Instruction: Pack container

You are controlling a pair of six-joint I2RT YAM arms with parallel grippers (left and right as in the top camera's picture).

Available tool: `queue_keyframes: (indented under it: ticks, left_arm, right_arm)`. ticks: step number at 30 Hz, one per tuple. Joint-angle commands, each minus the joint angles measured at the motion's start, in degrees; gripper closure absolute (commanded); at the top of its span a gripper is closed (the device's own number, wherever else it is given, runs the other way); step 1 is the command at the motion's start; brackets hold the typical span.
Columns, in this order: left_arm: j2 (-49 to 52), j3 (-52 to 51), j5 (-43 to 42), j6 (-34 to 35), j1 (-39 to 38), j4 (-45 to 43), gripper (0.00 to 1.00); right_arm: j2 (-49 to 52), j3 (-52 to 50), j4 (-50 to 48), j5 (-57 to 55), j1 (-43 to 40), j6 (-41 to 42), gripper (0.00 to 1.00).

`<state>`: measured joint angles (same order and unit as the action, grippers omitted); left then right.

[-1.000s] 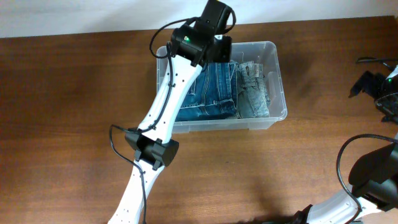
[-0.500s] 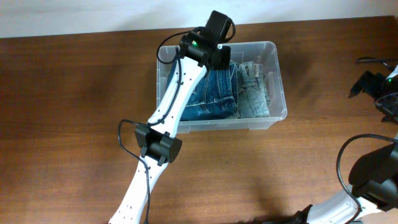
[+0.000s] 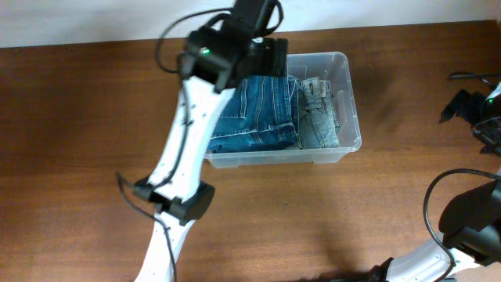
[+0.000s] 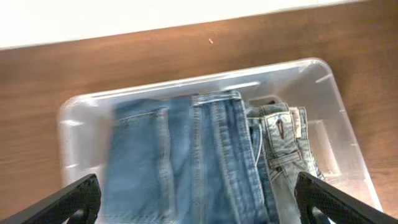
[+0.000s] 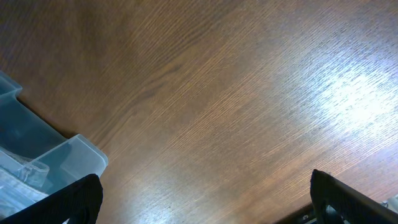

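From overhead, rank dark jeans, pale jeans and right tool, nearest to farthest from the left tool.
1. Dark jeans, directly under the left tool, container's left.
2. Pale jeans, container's right side.
3. Right tool, table's right edge.

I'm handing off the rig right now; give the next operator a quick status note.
Left gripper: open, empty, above the container.
Right gripper: open, empty, over bare table by the container's corner.
Container: on the table, holding dark jeans and lighter jeans side by side.
Done: both jeans are in.
Left: no other garment in view; confirm whether anything remains.
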<state>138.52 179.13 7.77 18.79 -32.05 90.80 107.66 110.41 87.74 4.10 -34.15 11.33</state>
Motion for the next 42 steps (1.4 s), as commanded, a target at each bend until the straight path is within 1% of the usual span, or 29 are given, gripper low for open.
queue_keyframes:
  ticks: [1, 8, 10, 14, 15, 17, 18, 20, 21, 22, 24, 26, 27, 28, 32, 33, 35, 41, 42]
  left_arm:
    - [-3.2, 0.7, 4.1, -0.7, 0.1, 5.9, 0.01]
    - [-3.2, 0.4, 4.1, -0.7, 0.0, 5.8, 0.01]
    - [-3.2, 0.4, 4.1, -1.8, 0.0, 5.9, 0.01]
    - [-3.2, 0.4, 2.1, -1.9, 0.0, 5.9, 0.01]
    - [-3.2, 0.4, 2.1, -3.2, 0.0, 5.9, 0.01]
    - [-3.2, 0.1, 0.3, -9.7, -0.2, 5.9, 0.01]
    - [-3.2, -0.4, -2.0, -16.2, -0.4, 5.9, 0.01]
    - [-3.2, -1.9, -6.7, -26.2, -0.5, 5.9, 0.01]
    - [-3.6, -3.0, -8.4, -29.1, -0.5, 5.9, 0.01]
    - [-4.3, -4.7, -9.0, -29.4, -0.5, 5.9, 0.01]
    - [-7.5, -11.3, -10.7, -29.4, 0.6, 5.7, 0.01]
    - [-13.3, -21.8, -14.2, -29.4, 2.4, 2.8, 0.01]
    - [-15.0, -24.9, -14.9, -29.4, 3.0, 1.4, 0.01]
    - [-17.9, -30.2, -15.7, -29.4, 4.1, -1.7, 0.01]
    - [-34.4, -59.9, -16.0, -29.4, 7.3, -20.3, 0.01]
    - [-37.9, -66.0, -15.9, -29.4, 8.1, -24.1, 0.01]
    - [-44.2, -76.1, -15.9, -29.4, 9.8, -30.4, 0.01]
    - [-63.6, -102.3, -16.2, -29.4, 16.0, -45.2, 0.01]
    - [-68.7, -108.8, -17.0, -29.4, 17.3, -49.3, 0.01]
  right_arm:
    - [-0.2, 0.0, -0.2, -0.3, 0.0, -0.4, 0.01]
    - [-0.2, 0.0, -0.2, -0.3, 0.0, -0.4, 0.02]
    - [-0.2, 0.0, -0.2, -0.3, 0.0, -0.4, 0.01]
    - [-0.2, 0.0, -0.2, -0.3, 0.0, -0.4, 0.02]
    - [-0.2, 0.0, -0.2, -0.3, 0.0, -0.4, 0.01]
    - [-0.2, 0.0, -0.2, -0.3, 0.0, -0.4, 0.02]
    - [-0.2, 0.0, -0.2, -0.3, 0.0, -0.4, 0.02]
    - [-0.2, 0.0, -0.2, -0.3, 0.0, -0.4, 0.02]
    - [-0.2, 0.0, -0.2, -0.3, 0.0, -0.4, 0.02]
    - [-0.2, 0.0, -0.2, -0.3, 0.0, -0.4, 0.02]
    - [-0.2, 0.0, -0.2, -0.3, 0.0, -0.4, 0.02]
    - [-0.2, 0.0, -0.2, -0.3, 0.0, -0.4, 0.02]
    - [-0.2, 0.0, -0.2, -0.3, 0.0, -0.4, 0.02]
    - [-0.2, 0.0, -0.2, -0.3, 0.0, -0.4, 0.01]
    - [-0.2, 0.0, -0.2, -0.3, 0.0, -0.4, 0.02]
    - [-0.2, 0.0, -0.2, -0.3, 0.0, -0.4, 0.01]
    - [-0.2, 0.0, -0.2, -0.3, 0.0, -0.4, 0.01]
    - [-0.2, 0.0, -0.2, -0.3, 0.0, -0.4, 0.02]
    - [-0.2, 0.0, -0.2, -0.3, 0.0, -0.4, 0.01]
